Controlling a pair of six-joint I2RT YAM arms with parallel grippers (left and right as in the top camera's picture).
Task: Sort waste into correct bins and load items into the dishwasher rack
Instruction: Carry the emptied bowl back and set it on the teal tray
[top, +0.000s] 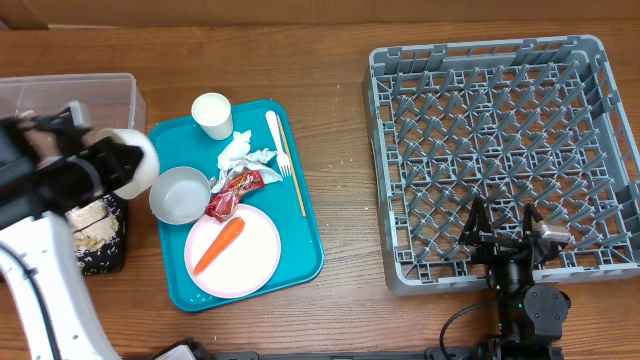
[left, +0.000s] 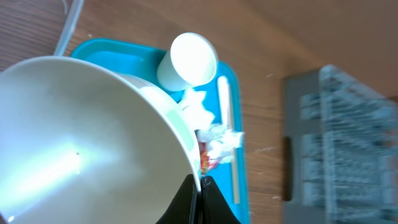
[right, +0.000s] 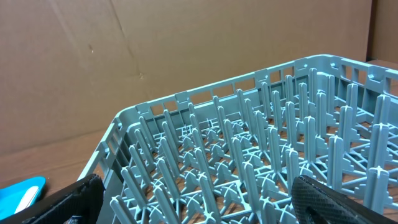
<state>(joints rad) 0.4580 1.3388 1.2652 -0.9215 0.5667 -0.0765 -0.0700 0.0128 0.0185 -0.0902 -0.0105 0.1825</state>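
Note:
My left gripper (top: 116, 160) is shut on the rim of a white bowl (top: 138, 160), which is tilted on its side over the black tray (top: 100, 255) holding pale food scraps (top: 92, 225). In the left wrist view the bowl (left: 81, 137) fills the left side, with its rim pinched between the fingers (left: 211, 202). A second bowl (top: 180, 195), cup (top: 212, 113), napkin (top: 243, 155), fork (top: 278, 145), red wrapper (top: 232, 190) and pink plate (top: 250, 262) with a carrot (top: 218, 245) lie on the teal tray. My right gripper (top: 503, 222) hangs open and empty over the front of the dishwasher rack (top: 500, 120).
The clear tub (top: 70, 95) stands at the far left behind the black tray. A thin wooden stick (top: 293, 175) lies beside the fork on the teal tray (top: 300, 250). Bare wooden table separates the teal tray from the rack. Upright rack pegs (right: 249, 162) stand between the right fingers.

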